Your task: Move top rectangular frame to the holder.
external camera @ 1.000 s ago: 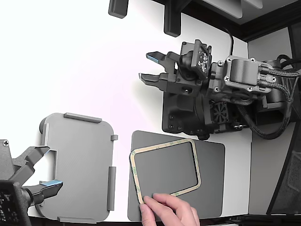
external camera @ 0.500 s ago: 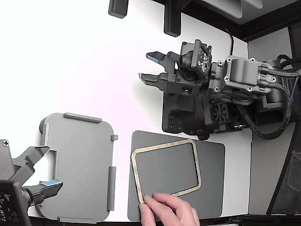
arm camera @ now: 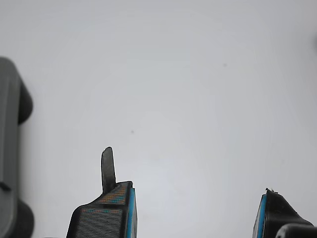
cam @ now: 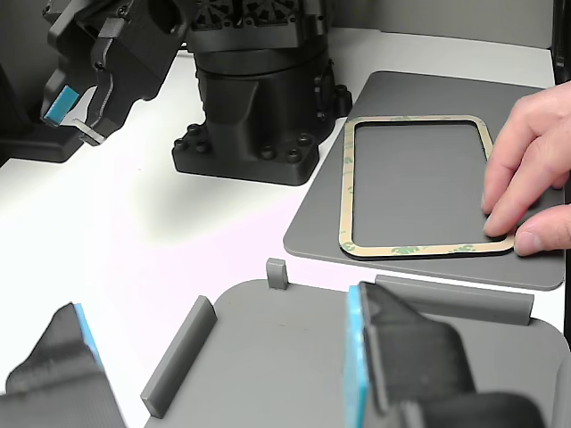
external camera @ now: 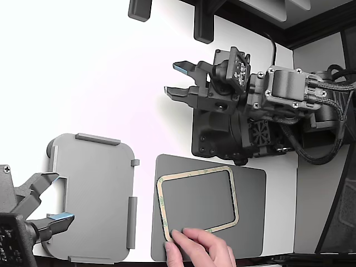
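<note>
The frame point(external camera: 197, 201) lies flat on the dark mat point(external camera: 250, 222) beside the holder point(external camera: 92, 197), a hand point(external camera: 201, 250) pinning one corner; thin and probably flimsy, it wants gentle edge-pinching by the gripper point(arm camera: 195, 213), its jaws apart.

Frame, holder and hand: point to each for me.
Frame point(external camera: 196, 172): exterior view, its far border strip.
Holder point(external camera: 92, 183): exterior view, bare middle of the plate.
Hand point(external camera: 203, 251): exterior view, back of the hand.
</note>
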